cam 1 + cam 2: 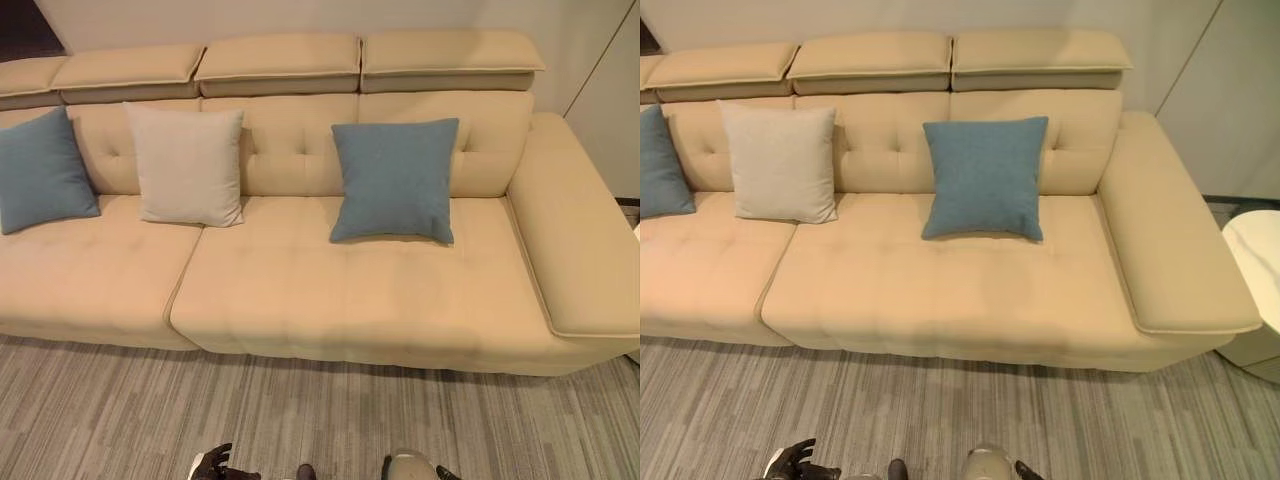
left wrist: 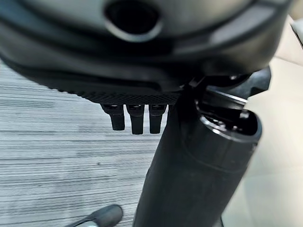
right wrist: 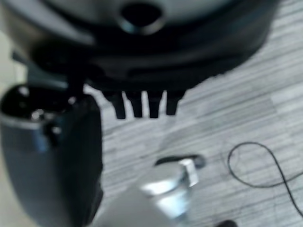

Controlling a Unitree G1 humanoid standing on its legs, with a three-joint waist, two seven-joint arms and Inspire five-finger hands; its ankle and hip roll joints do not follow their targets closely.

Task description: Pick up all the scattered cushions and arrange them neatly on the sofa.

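Three cushions stand upright against the backrest of the beige sofa point(image 1: 340, 295): a blue cushion point(image 1: 40, 170) at the far left, an off-white cushion point(image 1: 187, 165) beside it, and a second blue cushion point(image 1: 393, 180) right of the middle. My left hand point(image 1: 210, 463) hangs low over the carpet, well in front of the sofa. Its fingers point(image 2: 136, 120) are straight and hold nothing. My right hand point(image 3: 142, 52) also hangs low, and its fingers point(image 3: 137, 106) point straight down at the floor, empty.
Grey striped carpet point(image 1: 130, 410) runs along the sofa's front. The wide armrest point(image 1: 575, 240) closes the sofa's right end. A pale round table point(image 1: 1255, 260) stands beyond that armrest, next to a light wall panel point(image 1: 1230, 110).
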